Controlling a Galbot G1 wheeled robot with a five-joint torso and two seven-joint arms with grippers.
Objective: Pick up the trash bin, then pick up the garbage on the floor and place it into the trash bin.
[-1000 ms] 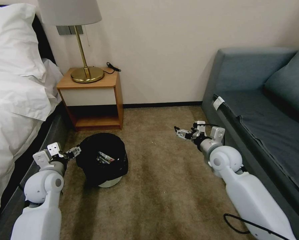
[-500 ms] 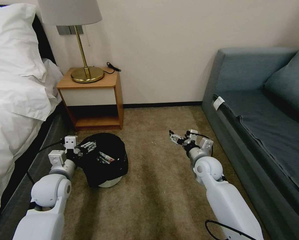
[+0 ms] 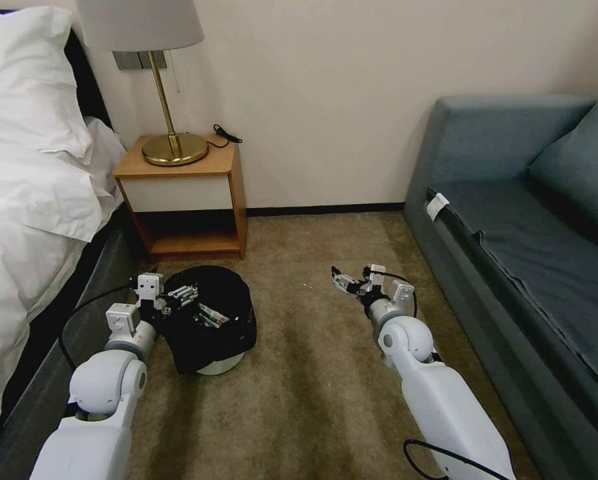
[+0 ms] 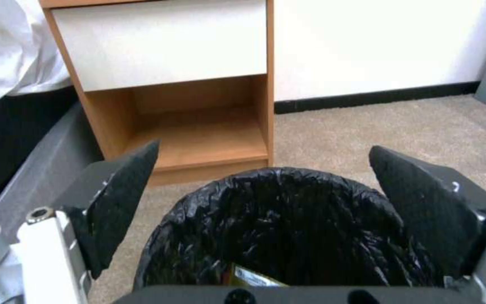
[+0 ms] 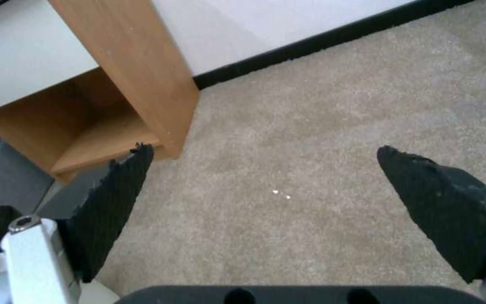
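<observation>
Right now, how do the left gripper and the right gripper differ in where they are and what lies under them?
The left gripper hovers over the near rim of the trash bin, above its black liner; the right gripper hangs over carpet, apart from the bin. Litter shows between the left fingers; between the right fingers, carpet with two small white bits on it. Both are open and hold nothing.

The small round white trash bin lined with a crinkled black plastic bag (image 3: 209, 320) stands on the beige carpeted floor (image 3: 312, 387), just in front of the wooden bedside cabinet (image 3: 185, 200), which stands against the wall. A brass lamp with a pale shade (image 3: 159, 87) rests on the cabinet. The bed with white linen (image 3: 25, 200) lies to the left, the grey-blue sofa (image 3: 532, 220) to the right. Pieces of garbage (image 3: 212, 315) lie inside the bin. The left gripper (image 3: 182, 295) hangs over the bin's left rim; the right gripper (image 3: 344, 281) is over carpet, between bin and sofa.
</observation>
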